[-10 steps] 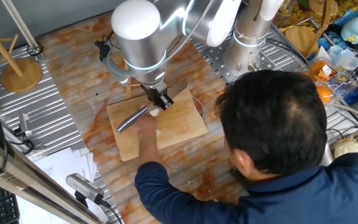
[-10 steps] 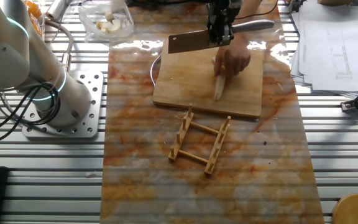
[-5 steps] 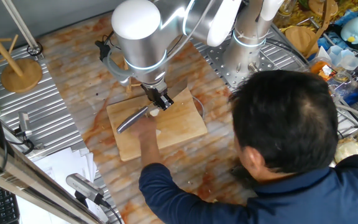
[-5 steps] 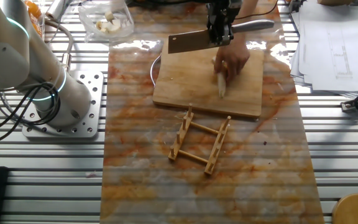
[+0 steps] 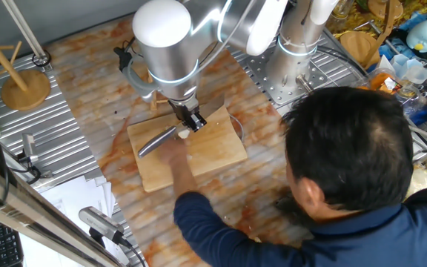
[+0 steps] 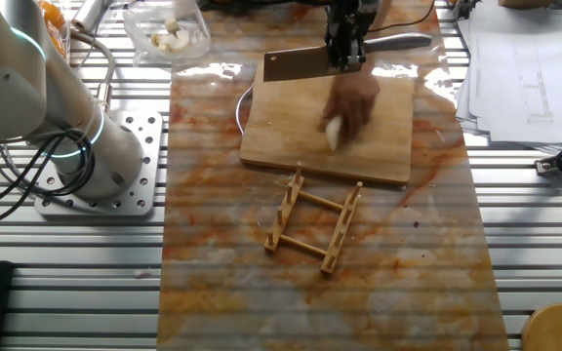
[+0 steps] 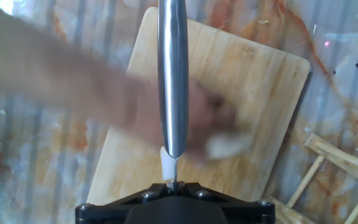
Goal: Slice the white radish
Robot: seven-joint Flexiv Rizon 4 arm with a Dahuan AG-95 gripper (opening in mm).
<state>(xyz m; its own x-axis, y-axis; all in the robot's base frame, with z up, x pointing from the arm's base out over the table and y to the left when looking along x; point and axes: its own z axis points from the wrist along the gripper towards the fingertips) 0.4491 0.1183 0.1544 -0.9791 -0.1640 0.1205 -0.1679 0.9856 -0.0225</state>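
Since 0.5 s ago the person's hand [image 6: 349, 97] has swung the radish [image 6: 334, 134] on the board [image 6: 291, 141]: in the other fixed view its free tip sits further left now, and the piece looks shorter and more tilted. Gripper [image 6: 345, 54] and knife [image 6: 296, 64] are unchanged.

Gripper hangs above the far part of the board, clamped on the knife blade next to the handle; blade sticks out left in the other fixed view, raised off the wood. In one fixed view the knife [image 5: 156, 141] points down-left from the gripper [image 5: 191, 119], with the hand [image 5: 175, 152] just below it on the board [image 5: 217, 152].

Hand view: steel handle [image 7: 173, 68] runs up the middle of the picture, the blade just below it held at the bottom edge by the dark gripper body; fingertips not visible there. Hand [image 7: 123, 99] is motion-blurred, reaching across the board [image 7: 260, 74] from the left; pale blur of radish [image 7: 229, 144] lies right of the handle, touching the hand.

Radish lies on the board mid-right, under the person's fingers, below the blade.

Wooden rack [image 6: 315, 226] stands near the board's near edge in the other fixed view. Bowl [image 6: 167, 31] with pale chunks sits far left. Person's head [image 5: 351, 148] fills the right of one fixed view.
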